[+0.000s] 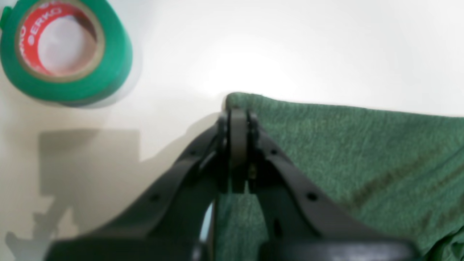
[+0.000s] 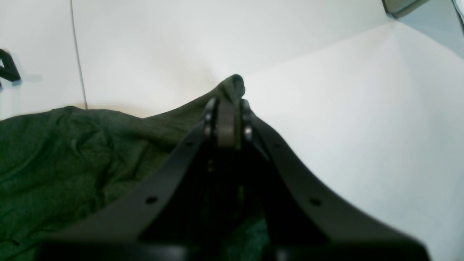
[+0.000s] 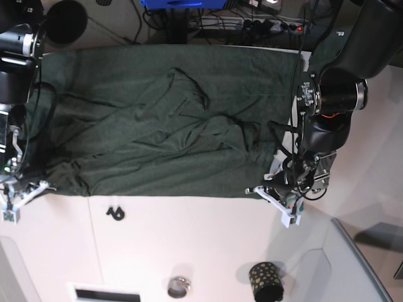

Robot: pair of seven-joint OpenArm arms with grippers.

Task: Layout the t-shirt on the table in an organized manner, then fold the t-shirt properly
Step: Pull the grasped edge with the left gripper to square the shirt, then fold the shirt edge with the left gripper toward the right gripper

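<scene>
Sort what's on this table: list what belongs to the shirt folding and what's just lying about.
Job: t-shirt, table, left gripper and right gripper, each shut on the t-shirt.
Lying about: green tape roll, dotted cup, small metal ring, black clip.

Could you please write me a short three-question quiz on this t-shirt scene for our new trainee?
1. True or false: both grippers are shut on the t-shirt.
2. What lies on the table beyond the left gripper? A) a roll of green tape B) a pair of scissors C) a red mug
3. In the base view, which gripper, the left one or the right gripper, holds the shirt's left-hand corner?

Key:
1. True: each pinches a corner of the edge.
2. A, the roll of green tape.
3. The right gripper.
</scene>
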